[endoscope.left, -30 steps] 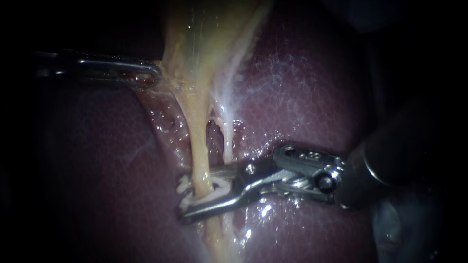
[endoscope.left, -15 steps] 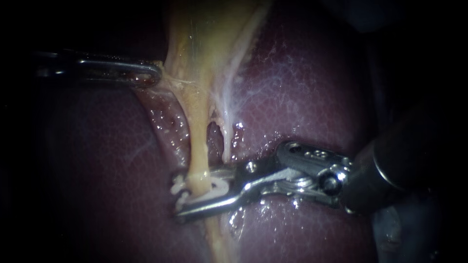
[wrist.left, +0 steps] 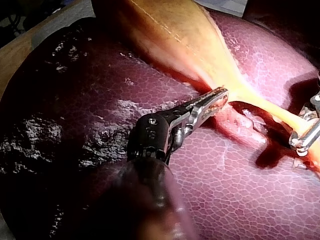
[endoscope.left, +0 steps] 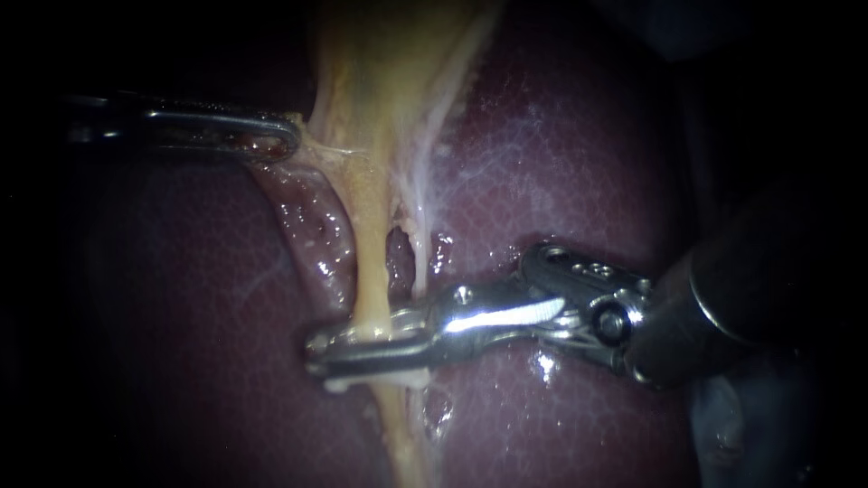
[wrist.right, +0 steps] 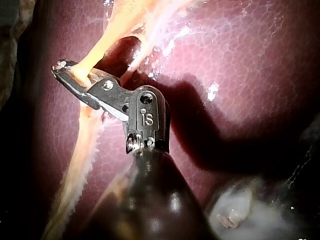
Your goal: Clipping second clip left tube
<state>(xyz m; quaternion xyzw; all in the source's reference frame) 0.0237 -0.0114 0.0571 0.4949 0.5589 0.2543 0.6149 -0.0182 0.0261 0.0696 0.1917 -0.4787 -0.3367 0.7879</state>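
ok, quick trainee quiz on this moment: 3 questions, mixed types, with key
1. True or false: the right instrument's jaws stand open, clear of the tube.
2. What do the left instrument's jaws grip? A: a clip. B: the edge of the gallbladder. C: nothing.
3. Fill in: the dark red organ under both instruments is the ___.

Key
1. False: the jaws are shut on the tube.
2. B.
3. liver.
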